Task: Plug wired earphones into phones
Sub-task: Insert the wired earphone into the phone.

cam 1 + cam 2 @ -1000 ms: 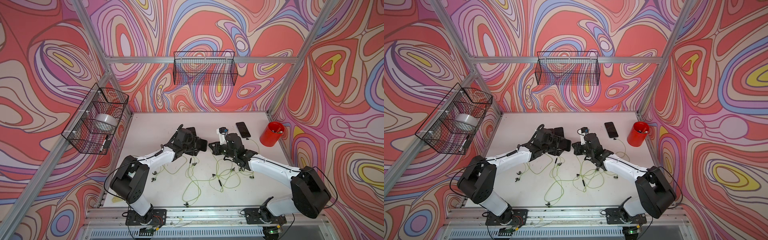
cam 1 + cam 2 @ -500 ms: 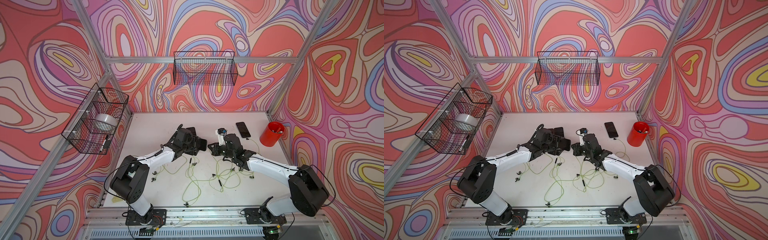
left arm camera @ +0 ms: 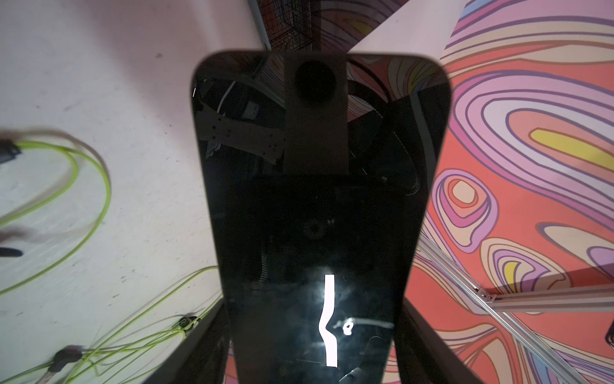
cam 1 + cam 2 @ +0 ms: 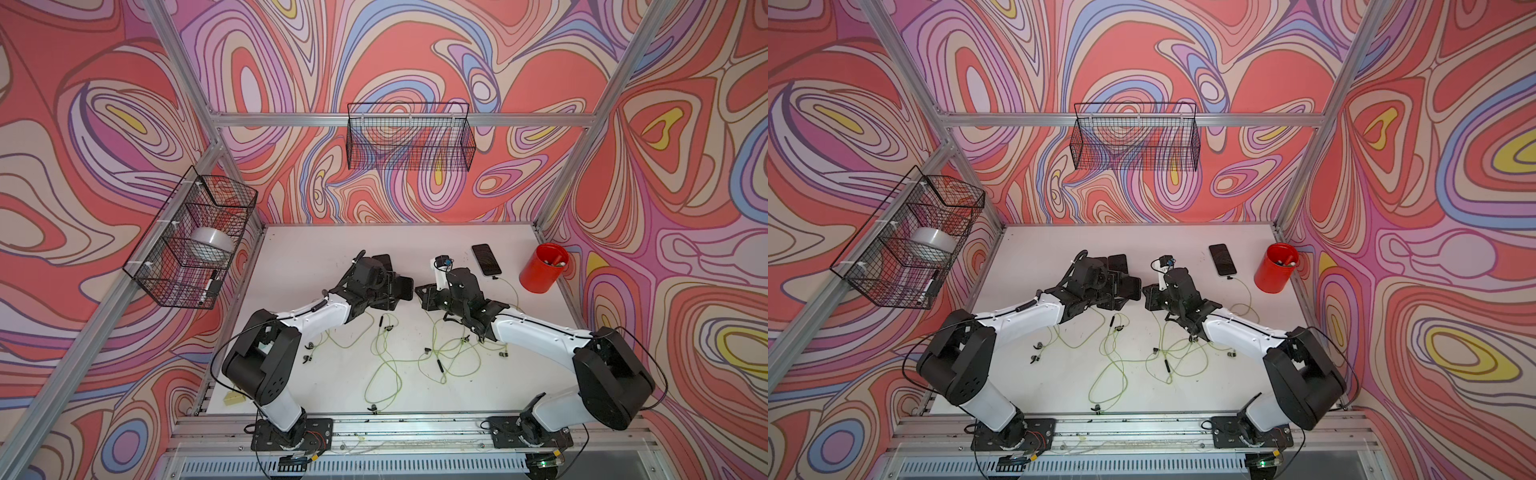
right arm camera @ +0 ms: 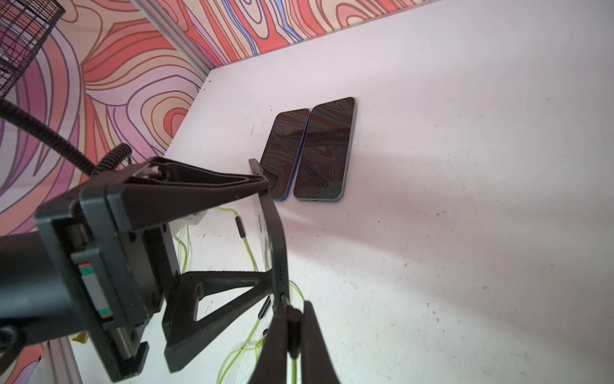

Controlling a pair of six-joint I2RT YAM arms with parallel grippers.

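Observation:
My left gripper [image 4: 401, 286] is shut on a black phone [image 3: 319, 199], gripping its two long sides and holding it above the table. The right wrist view shows this phone [image 5: 270, 232] edge-on. My right gripper [image 5: 294, 311] is shut on a dark plug [image 5: 293, 320] of yellow-green wired earphones, with the plug's tip at the held phone's end edge. Two more phones [image 5: 285, 153] [image 5: 324, 149] lie side by side on the table behind. A further phone [image 4: 486, 259] lies at the back right with a cable at its near end. Other earphones [image 4: 386, 357] sprawl across the middle.
A red cup [image 4: 542, 268] holding pens stands at the back right by the wall. One wire basket [image 4: 409, 139] hangs on the back wall and another [image 4: 191, 241], with a tape roll, on the left wall. Tangled cables [image 4: 1167, 353] lie under my right arm.
My right gripper has edged slightly towards the phone that the left gripper holds. The left arm has stayed still.

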